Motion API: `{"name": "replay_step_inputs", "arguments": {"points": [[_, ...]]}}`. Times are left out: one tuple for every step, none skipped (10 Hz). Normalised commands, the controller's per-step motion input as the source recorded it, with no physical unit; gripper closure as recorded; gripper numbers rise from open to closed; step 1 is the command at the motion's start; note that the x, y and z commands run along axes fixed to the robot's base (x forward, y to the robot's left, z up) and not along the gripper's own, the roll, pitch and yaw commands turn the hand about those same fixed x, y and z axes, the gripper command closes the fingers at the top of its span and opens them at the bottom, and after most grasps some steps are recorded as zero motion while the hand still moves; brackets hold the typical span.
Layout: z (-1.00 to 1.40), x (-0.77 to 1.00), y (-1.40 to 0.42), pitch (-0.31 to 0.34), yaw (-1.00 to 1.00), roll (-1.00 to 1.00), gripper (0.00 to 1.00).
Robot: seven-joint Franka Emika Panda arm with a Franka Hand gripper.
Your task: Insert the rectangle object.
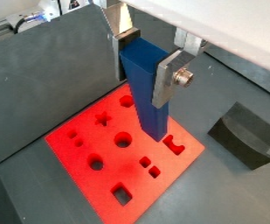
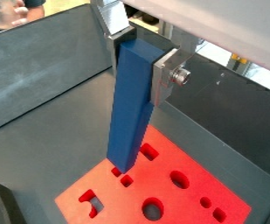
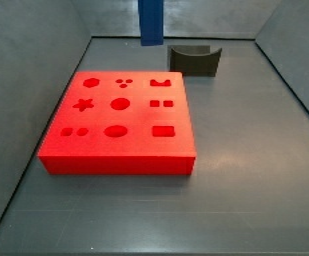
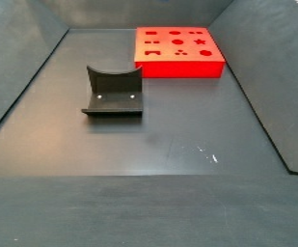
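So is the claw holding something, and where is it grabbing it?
Yes. The claw grips the rectangle object, a long blue bar, by its upper end. The bar hangs upright, with its lower end free above the red block.

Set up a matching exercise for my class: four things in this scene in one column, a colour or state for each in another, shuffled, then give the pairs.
1. rectangle object
2. red block
3. dark grey block
4. gripper

A. lies flat, shaped holes on top
B. has a curved notch
C. shut on the bar, above the block
D. blue, held upright

Pairs: 1-D, 2-A, 3-B, 4-C
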Motion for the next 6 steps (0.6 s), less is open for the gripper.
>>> {"name": "replay_step_inputs", "arguments": {"points": [[-0.09,-0.05,-0.01,-0.020,0.03,-0.08,1.00],[0.00,0.00,0.00,0.000,0.00,-0.03,1.00],[-0.48,0.00,-0.30,-0.020,0.00,-0.14,1.00],[-0.50,0.09,-0.92,0.000,0.00,-0.09,1.00],[-0.45,0.13,-1.00,0.000,0.00,-0.11,1.00],[-0.45,0.14,-1.00,0.000,0.00,-0.11,1.00]]}}
